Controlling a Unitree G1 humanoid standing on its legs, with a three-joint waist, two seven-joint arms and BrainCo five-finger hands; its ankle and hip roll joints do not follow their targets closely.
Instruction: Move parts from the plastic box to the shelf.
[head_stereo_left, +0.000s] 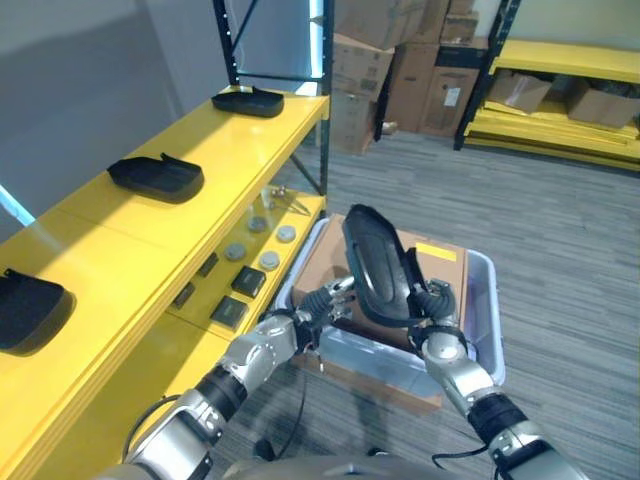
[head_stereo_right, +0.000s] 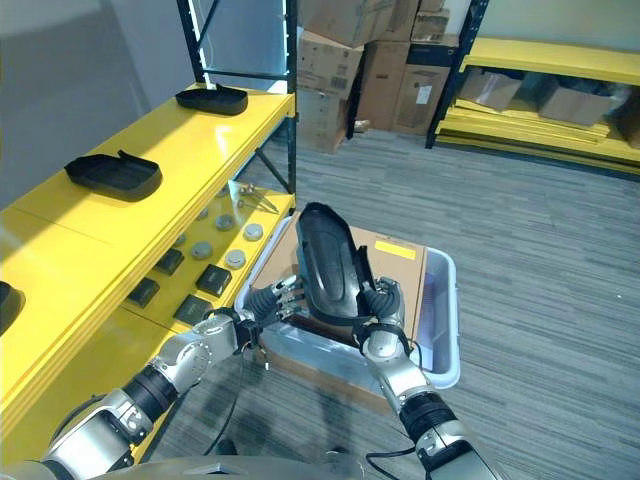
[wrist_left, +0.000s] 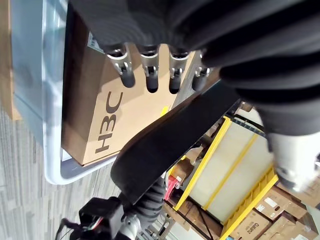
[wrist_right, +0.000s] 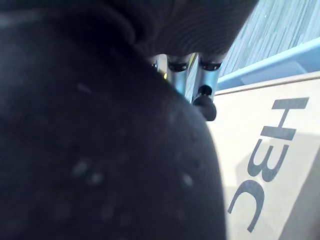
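My right robot hand (head_stereo_left: 432, 305) grips a black molded part (head_stereo_left: 377, 265), holding it upright above the plastic box (head_stereo_left: 486, 300), which carries a cardboard carton (head_stereo_left: 320, 262). My left robot hand (head_stereo_left: 322, 306) is open beside the part's lower left edge. On the yellow shelf (head_stereo_left: 240, 150) to my left lie three similar black parts (head_stereo_left: 157, 177); its lower level holds small discs (head_stereo_left: 269, 260) and dark blocks (head_stereo_left: 248, 280).

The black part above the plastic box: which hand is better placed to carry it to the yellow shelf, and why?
Probably the left hand: it is open near the black part on the yellow shelf side, while the right hand grips its far side.
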